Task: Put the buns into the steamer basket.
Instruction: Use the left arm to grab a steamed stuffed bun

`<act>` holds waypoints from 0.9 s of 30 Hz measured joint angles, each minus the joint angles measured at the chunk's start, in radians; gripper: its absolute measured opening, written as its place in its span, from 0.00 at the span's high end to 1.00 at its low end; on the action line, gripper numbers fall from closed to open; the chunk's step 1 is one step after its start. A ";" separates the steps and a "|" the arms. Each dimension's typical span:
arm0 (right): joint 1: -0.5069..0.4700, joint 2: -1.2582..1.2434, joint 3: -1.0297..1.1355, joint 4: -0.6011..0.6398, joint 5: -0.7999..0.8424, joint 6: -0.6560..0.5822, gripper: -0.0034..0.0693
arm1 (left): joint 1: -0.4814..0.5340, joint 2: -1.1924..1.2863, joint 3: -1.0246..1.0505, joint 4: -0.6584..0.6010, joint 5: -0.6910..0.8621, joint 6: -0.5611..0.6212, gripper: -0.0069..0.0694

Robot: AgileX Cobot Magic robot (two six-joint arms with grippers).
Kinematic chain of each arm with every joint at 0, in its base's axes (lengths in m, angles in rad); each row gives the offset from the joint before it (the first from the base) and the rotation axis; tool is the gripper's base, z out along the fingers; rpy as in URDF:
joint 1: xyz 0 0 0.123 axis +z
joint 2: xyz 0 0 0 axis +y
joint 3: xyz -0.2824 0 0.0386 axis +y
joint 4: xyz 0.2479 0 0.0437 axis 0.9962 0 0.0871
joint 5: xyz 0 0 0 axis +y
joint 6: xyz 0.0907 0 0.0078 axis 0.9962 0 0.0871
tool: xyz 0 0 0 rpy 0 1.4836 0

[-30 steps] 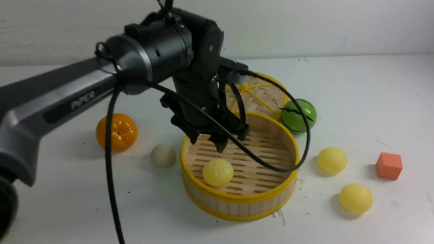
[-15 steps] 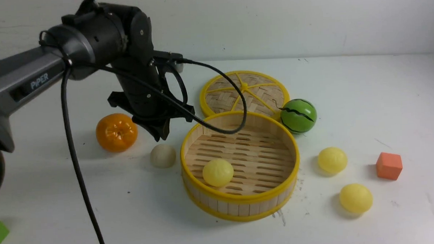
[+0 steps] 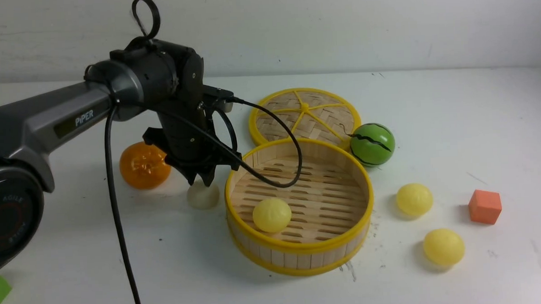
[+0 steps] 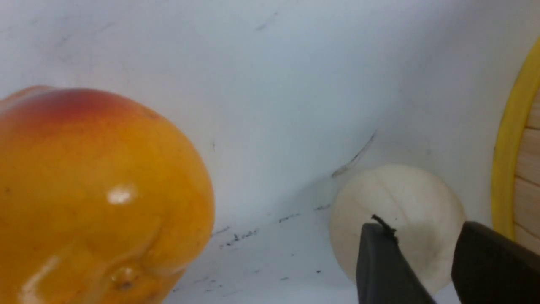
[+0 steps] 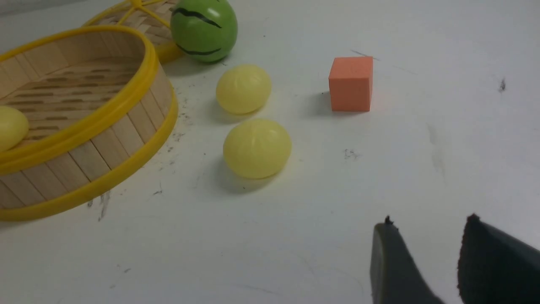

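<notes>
Four buns logged.

Front view: left gripper (image 3: 204,179) is hovering at the top of the off-white bun (image 3: 203,198); cannot tell if touching. The steamer basket (image 3: 296,259) is sitting just beside the fingers, holding one yellow bun (image 3: 271,214).

Left wrist view: the fingers (image 4: 379,270) are standing narrowly parted and gripping nothing, with the off-white bun (image 4: 392,198) beneath them.

Right wrist view: right gripper (image 5: 428,223) is hanging narrowly parted and empty. The nearer loose bun (image 5: 256,147) and farther loose bun (image 5: 243,88) are lying well ahead of its fingers, beside the steamer basket (image 5: 126,114).
</notes>
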 joint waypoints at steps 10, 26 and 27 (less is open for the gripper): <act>0.000 0.000 0.000 0.000 0.000 0.000 0.62 | 0.000 0.000 0.000 0.000 0.006 -0.021 0.58; 0.000 0.000 0.000 0.000 0.000 0.000 0.62 | 0.000 0.047 0.000 0.003 -0.001 -0.022 0.61; 0.000 0.000 0.000 0.000 0.000 0.000 0.62 | 0.000 0.047 0.000 0.003 -0.001 -0.022 0.63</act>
